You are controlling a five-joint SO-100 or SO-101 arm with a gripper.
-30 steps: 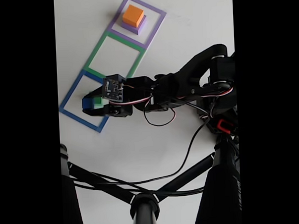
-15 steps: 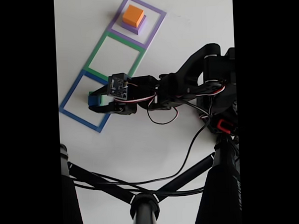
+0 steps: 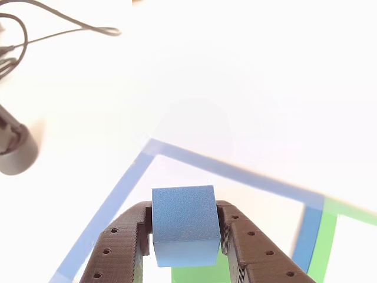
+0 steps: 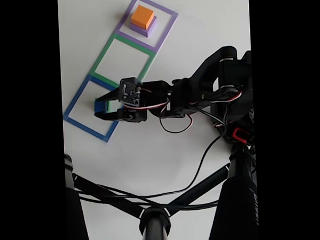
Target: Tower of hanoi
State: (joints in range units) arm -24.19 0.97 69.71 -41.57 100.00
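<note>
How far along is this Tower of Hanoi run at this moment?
Partly done. The orange cube already sits on the purple slab in the purple outline. In hand: the gripper is shut on the blue cube over the blue outline, with green showing beneath. The green outline has no block in it.

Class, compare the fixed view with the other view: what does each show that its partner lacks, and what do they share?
Fixed view alone: the orange cube stacked on the purple slab inside the purple outline, the empty green outline in full, and the arm reaching from the right.

Other view alone: the fingers pressed against opposite sides of the blue cube, with green beneath it.

Shared: the gripper shut on the blue cube over the blue outline, beside a green outline.
</note>
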